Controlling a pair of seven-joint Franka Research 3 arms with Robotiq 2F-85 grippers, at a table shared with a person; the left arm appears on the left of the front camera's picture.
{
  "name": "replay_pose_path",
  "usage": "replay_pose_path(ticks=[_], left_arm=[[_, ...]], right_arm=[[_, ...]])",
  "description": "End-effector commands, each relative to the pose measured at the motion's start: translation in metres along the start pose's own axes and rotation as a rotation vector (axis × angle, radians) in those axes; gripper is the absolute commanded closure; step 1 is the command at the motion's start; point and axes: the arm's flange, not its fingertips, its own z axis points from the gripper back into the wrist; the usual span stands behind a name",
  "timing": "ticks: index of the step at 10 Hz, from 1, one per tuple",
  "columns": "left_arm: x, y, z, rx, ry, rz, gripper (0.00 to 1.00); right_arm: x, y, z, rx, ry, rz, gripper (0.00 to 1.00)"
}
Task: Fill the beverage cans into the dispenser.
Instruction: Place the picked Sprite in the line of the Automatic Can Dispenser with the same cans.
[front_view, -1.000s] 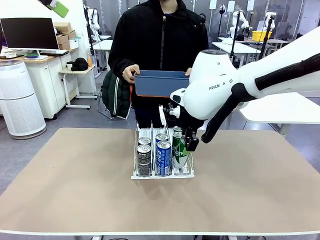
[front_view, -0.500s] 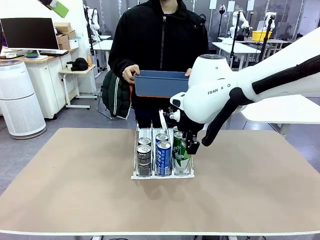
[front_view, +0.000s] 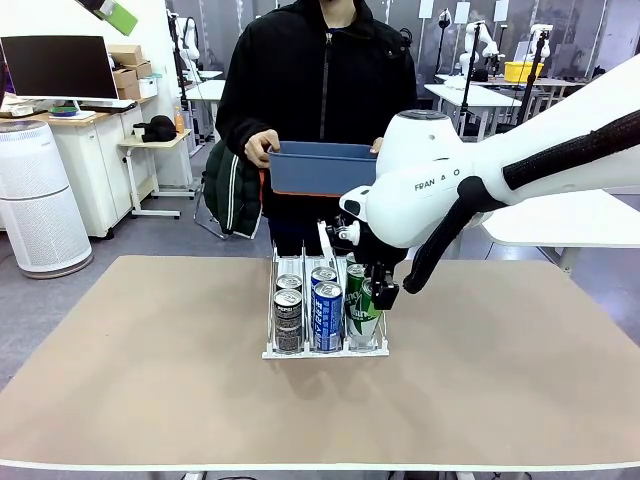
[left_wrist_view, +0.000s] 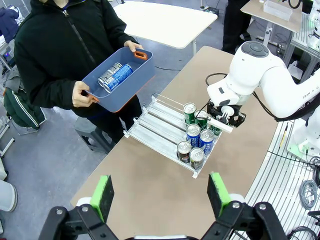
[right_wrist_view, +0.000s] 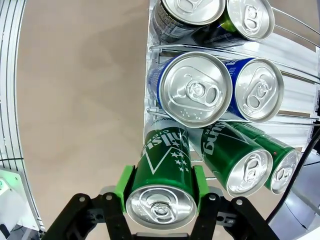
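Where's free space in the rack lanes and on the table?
The dispenser is bare toward the person; the near end is packed with cans, the right gripper holding a green can there. The table lies bare left and right of it.

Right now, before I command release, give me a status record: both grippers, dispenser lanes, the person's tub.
left gripper: open, empty, high above the table
right gripper: shut on held green can, at the robot-side end of its lane
dispenser: two black cans, two blue cans, two other green cans behind the held one
blue tub: in the person's hands, spare cans inside
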Motion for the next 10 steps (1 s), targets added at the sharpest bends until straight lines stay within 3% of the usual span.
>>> replay_pose_path(ticks=[1,2,3,5,10], left_arm=[[-0.001,0.001,-0.001,0.007,0.0,0.003,0.0],[-0.001,0.001,-0.001,0.007,0.0,0.003,0.0],[-0.001,0.001,-0.001,0.007,0.0,0.003,0.0],[-0.001,0.001,-0.001,0.007,0.0,0.003,0.0],[-0.001,0.001,-0.001,0.007,0.0,0.003,0.0]], right_arm=[[0.003,0.003,-0.009,0.017,0.015,0.016,0.25],[0.003,0.004,-0.009,0.02,0.019,0.021,0.23],[0.003,0.003,-0.008,0.021,0.024,0.022,0.06],[0.003,0.003,-0.001,0.005,0.021,0.015,0.0],[0.001,0.001,0.034,-0.049,-0.007,0.001,0.0]])
